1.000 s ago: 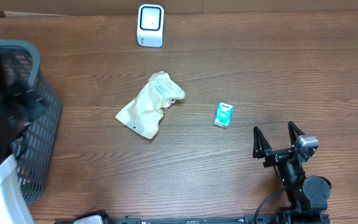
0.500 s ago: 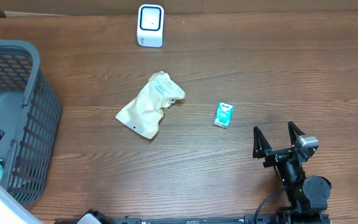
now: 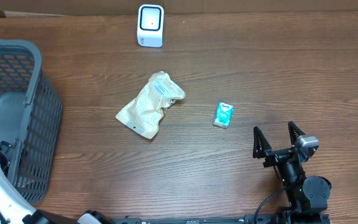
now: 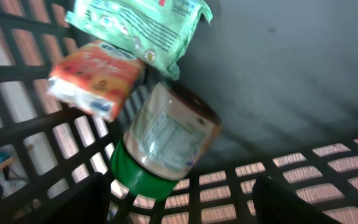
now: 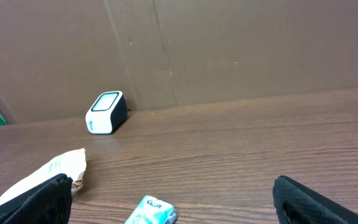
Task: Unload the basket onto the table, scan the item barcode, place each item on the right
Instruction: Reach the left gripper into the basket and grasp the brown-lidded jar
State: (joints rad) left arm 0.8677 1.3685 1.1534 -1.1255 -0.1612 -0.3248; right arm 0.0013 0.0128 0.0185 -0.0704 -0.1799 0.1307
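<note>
At the left edge of the table (image 3: pixel 291 68) sits the mesh basket (image 3: pixel 42 106). The left gripper (image 4: pixel 179 183) hangs inside it, jaws spread wide with nothing between them, aimed at a jar (image 4: pixel 169 134) with a green lid. The jar lies tilted against the basket wall, below a green packet (image 4: pixel 142 25) and an orange packet (image 4: pixel 95 74). That jar looks to be the item to scan, though its barcode cannot be made out. The risk is in the grip: a round, tilted jar may roll or slip out if the fingers close off-centre. The orange packet just beside it could be pinched along with it, or a finger could catch in the mesh. Toward the middle of the table lies a crumpled tan pouch (image 3: pixel 149 104), with the white scanner (image 3: pixel 150 25) at the far edge beyond it and a small teal tissue pack (image 3: pixel 223 114) to its right. Near the front edge at the right, the right gripper (image 3: pixel 273 129) is fully open and empty, well apart from everything.
</note>
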